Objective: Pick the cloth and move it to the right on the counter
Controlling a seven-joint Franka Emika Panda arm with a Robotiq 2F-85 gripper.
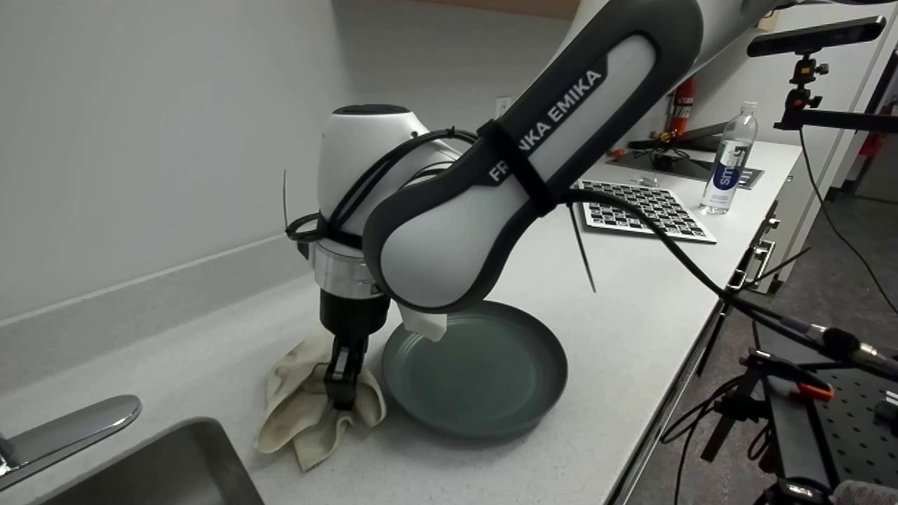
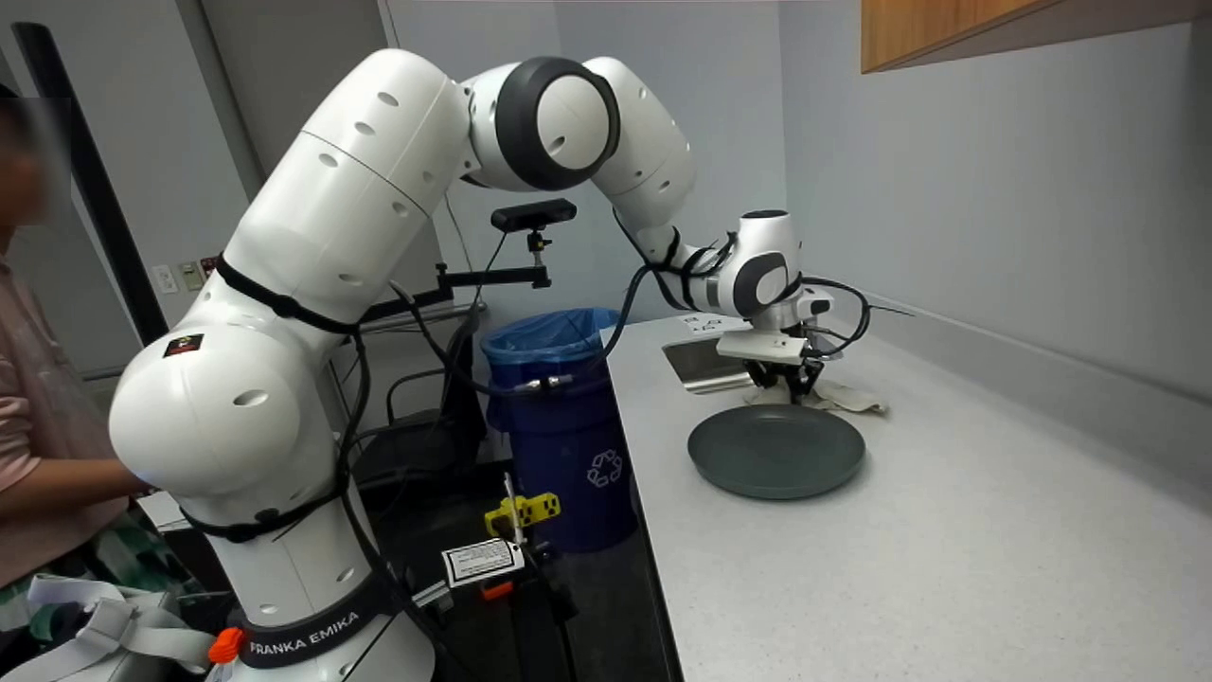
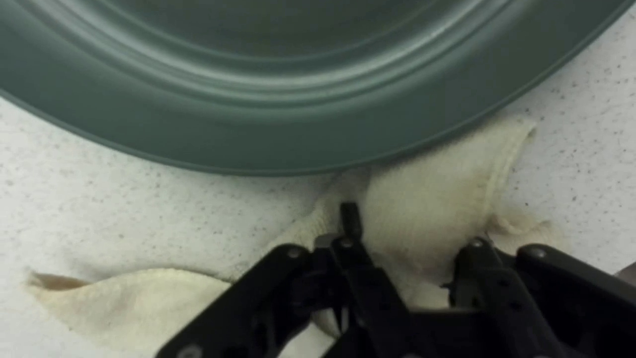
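Your gripper (image 3: 412, 229), jaws partway apart, straddles folds of cloth (image 1: 302, 412) nearer the wall edge of the counter (image 2: 947, 530) than the front; your arm (image 2: 379, 161) arches over the front edge, its end vertical.

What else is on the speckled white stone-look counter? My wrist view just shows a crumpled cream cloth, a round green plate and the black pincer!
Observer: A tall clear plastic bottle stands upright on the counter.
Operator: Ooh! What's beside it?
Observer: A flat black-and-white checkered board lies next to the bottle.
Operator: Is there a tap?
Observer: Yes, a curved, shiny silver metal tap, left of the cloth in an exterior view.
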